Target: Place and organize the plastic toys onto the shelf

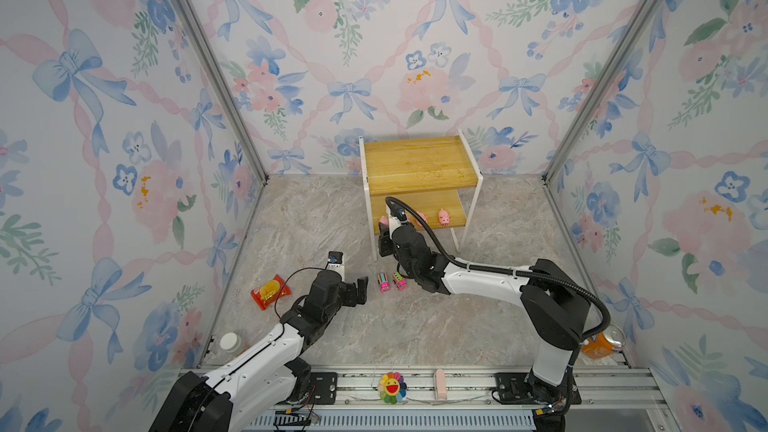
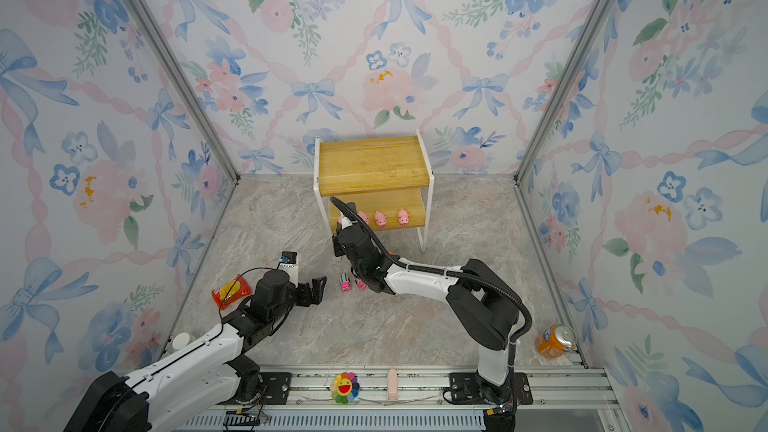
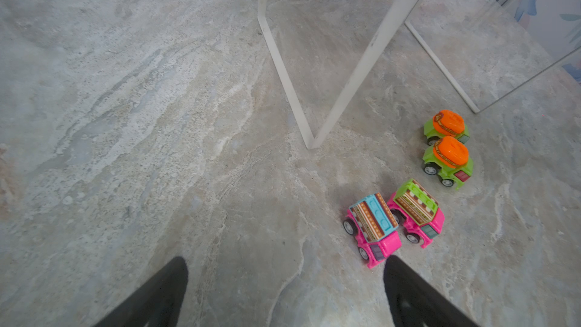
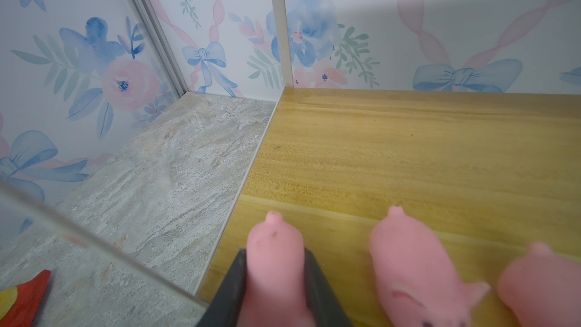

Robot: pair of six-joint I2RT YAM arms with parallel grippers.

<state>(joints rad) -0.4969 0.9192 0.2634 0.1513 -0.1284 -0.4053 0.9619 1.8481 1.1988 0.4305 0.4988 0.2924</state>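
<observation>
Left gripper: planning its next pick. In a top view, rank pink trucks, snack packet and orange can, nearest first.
1. pink trucks, just right of the left gripper
2. snack packet, to its left
3. can, near right corner

We see the shelf (image 1: 419, 160) boards as yellowish wood, smooth with a faint varnish sheen, and its frame (image 3: 283, 73) as white painted metal, scuffed in spots. The bench (image 3: 125, 121) looks like matt, veined stone. Each pig (image 4: 405, 256) looks matt and velvety. The trucks (image 3: 372, 224) are glossy hard plastic. The snack packet (image 1: 270, 292) shines like foil.
</observation>
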